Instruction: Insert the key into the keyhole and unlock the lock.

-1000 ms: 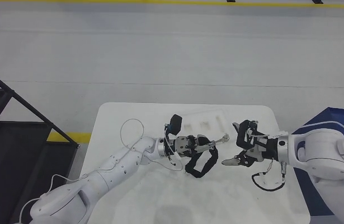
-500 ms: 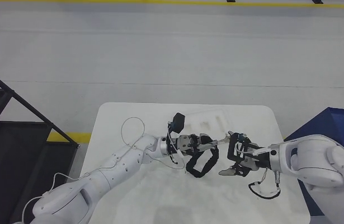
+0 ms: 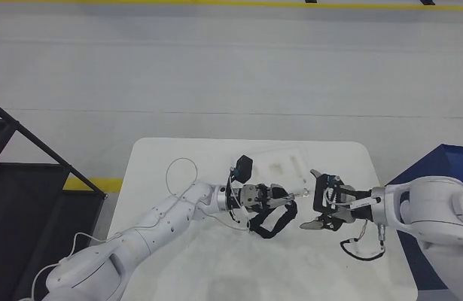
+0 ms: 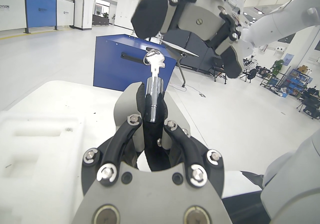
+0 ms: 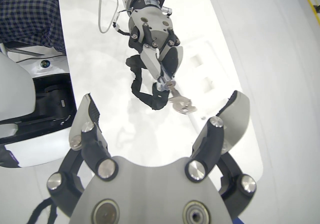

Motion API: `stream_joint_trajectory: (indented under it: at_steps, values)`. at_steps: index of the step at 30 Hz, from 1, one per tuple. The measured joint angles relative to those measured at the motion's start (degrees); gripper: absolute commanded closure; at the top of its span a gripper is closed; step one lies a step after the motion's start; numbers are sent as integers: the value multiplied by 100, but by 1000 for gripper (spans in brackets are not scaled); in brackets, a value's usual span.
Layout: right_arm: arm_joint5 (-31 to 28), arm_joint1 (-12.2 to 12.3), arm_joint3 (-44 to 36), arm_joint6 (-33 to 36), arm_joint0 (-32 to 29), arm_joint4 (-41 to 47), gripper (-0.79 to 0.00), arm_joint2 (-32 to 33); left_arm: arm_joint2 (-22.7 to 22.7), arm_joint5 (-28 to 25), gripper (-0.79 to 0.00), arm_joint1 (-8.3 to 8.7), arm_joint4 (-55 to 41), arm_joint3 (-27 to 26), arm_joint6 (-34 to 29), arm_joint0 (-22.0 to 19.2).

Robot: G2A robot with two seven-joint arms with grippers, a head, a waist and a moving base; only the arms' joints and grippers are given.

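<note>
A white table (image 3: pixel 178 248) holds everything. The left fingers (image 3: pixel 275 192) (image 4: pixel 125 107) (image 5: pixel 150 60) come in from the left, over the middle of the table. They are pressed tight on a shiny silver lock shaped like a short tube (image 3: pixel 287 197) (image 4: pixel 154 100) (image 5: pixel 165 83). One finger is on each side of the tube, and its right end sticks out past the fingertips. A thick black cable (image 3: pixel 272 220) (image 5: pixel 142 92) runs from the lock in a loop on the near side of the fingers.

A small silver metal key (image 3: pixel 300 193) (image 4: pixel 156 61) (image 5: pixel 182 105) is in the keyhole at the free end of the lock. Its thin part is inside. Its flat round head sticks out and points right. No finger touches the key.

On the far side of the lock, a white foam tray with box-shaped dips (image 3: pixel 280 162) (image 4: pixel 37 135) (image 5: pixel 202 70) lies on the table.

The right fingers (image 3: pixel 318 223) (image 4: pixel 150 17) (image 5: pixel 240 107) come in from the right. They are spread wide and hold nothing. The key's head is just in front of the gap between them, apart from both.
</note>
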Motion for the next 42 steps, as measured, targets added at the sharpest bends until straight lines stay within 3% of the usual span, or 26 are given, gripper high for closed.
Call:
stream_joint_trajectory:
  at_steps: [3,6,8,11,24,30,32,42]
  values:
    - [-320,5,-73,-340,-72,-569,-785,109,63,0,0,33,-48,-39,-6,-21]
    - [-460,-3,-184,-631,-160,-1088,-560,87,109,0,0,75,-86,-80,-20,-50]
    - [-475,-12,-233,-775,-211,-1407,-563,28,134,0,0,108,-121,-113,-25,-66]
    - [-387,-20,-255,-810,-251,-1724,-397,-65,165,0,0,154,-167,-155,-32,-82]
    - [29,-32,-615,-681,-360,-2619,-332,-288,323,0,0,244,-281,-286,1,-113]
    - [62,-32,-704,-796,-386,-2627,-139,-274,371,0,0,263,-269,-301,66,-128]
    - [57,-28,-716,-829,-405,-2616,0,-252,393,0,0,267,-262,-304,75,-141]
    - [184,-28,-546,-1030,-437,-2036,0,-152,500,0,0,272,-243,-297,126,-202]
